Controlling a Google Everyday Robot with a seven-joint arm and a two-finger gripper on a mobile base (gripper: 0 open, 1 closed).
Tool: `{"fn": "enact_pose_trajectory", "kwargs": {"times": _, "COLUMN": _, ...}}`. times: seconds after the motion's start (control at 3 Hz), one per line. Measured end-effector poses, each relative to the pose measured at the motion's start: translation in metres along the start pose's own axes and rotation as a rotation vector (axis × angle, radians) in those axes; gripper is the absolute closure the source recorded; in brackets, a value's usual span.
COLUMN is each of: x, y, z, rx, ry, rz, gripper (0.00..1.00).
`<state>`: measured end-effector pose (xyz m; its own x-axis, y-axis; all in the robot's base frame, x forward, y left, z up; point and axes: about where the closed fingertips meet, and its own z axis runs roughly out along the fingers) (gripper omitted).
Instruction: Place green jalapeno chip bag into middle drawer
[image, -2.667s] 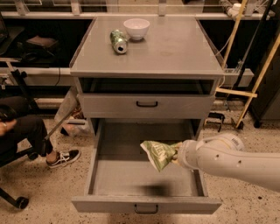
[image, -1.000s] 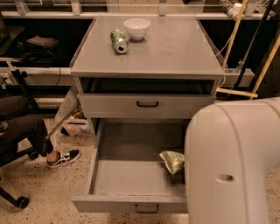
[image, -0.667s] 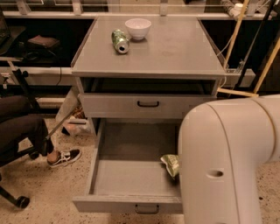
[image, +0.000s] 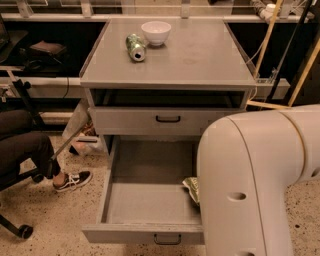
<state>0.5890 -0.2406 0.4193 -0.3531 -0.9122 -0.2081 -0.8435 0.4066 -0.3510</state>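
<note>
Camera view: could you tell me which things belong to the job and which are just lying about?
Job: green jalapeno chip bag, at the right of the open middle drawer; gripper, hidden behind the white arm.
Lying about: green can, white bowl, upper drawer.

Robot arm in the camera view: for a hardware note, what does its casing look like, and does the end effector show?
The arm is a bulky, smooth, rounded off-white shell with small round recesses on its face and a thin seam between segments. No cables or markings show. The end effector is hidden behind this shell at the lower right.
</note>
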Motion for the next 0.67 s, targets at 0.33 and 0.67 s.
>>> {"fn": "enact_pose_trajectory", "kwargs": {"times": 0.33, "x": 0.0000, "y": 0.0000, "z": 0.0000, "rx": 0.000, "ry": 0.000, "rz": 0.000, "gripper": 0.58}}
{"fn": "enact_pose_trajectory", "kwargs": {"times": 0.67, "x": 0.0000, "y": 0.0000, "z": 0.0000, "rx": 0.000, "ry": 0.000, "rz": 0.000, "gripper": 0.35}}
